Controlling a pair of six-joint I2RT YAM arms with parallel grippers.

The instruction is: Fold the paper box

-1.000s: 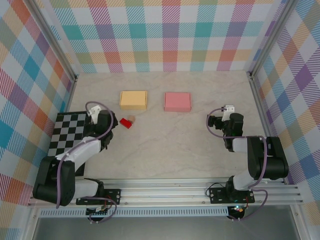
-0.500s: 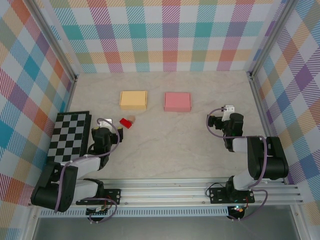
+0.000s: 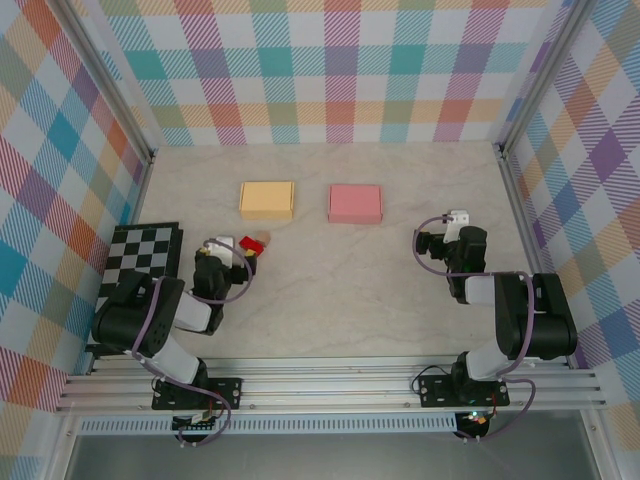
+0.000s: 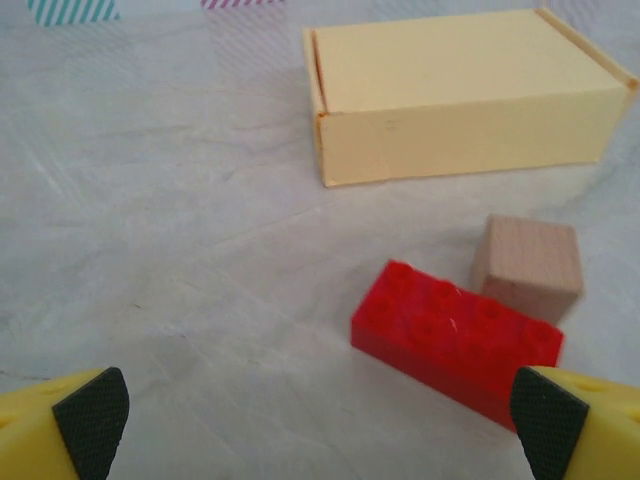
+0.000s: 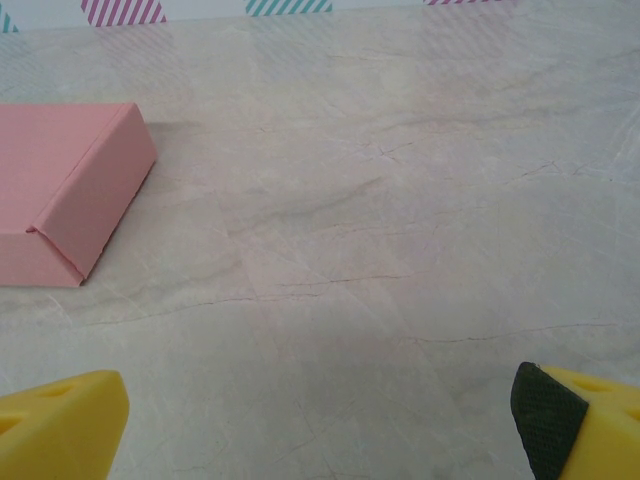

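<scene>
Two closed paper boxes lie toward the back of the table: a yellow one (image 3: 267,199) (image 4: 460,95) and a pink one (image 3: 355,203) (image 5: 65,190). My left gripper (image 3: 225,252) (image 4: 320,430) sits low at the near left, open and holding nothing. It points toward the yellow box, which lies a short way beyond it. My right gripper (image 3: 428,241) (image 5: 310,430) rests low at the right, open and holding nothing. The pink box is ahead of it and to its left, well apart.
A red toy brick (image 3: 250,246) (image 4: 455,335) and a small wooden cube (image 3: 263,239) (image 4: 527,265) lie just ahead of my left fingertips (image 4: 548,420). A black-and-white checkerboard (image 3: 140,265) lies by the left wall. Checked walls close in three sides.
My left arm has swung a little to the right and folded down beside the red brick. The right arm and both boxes have not moved.
</scene>
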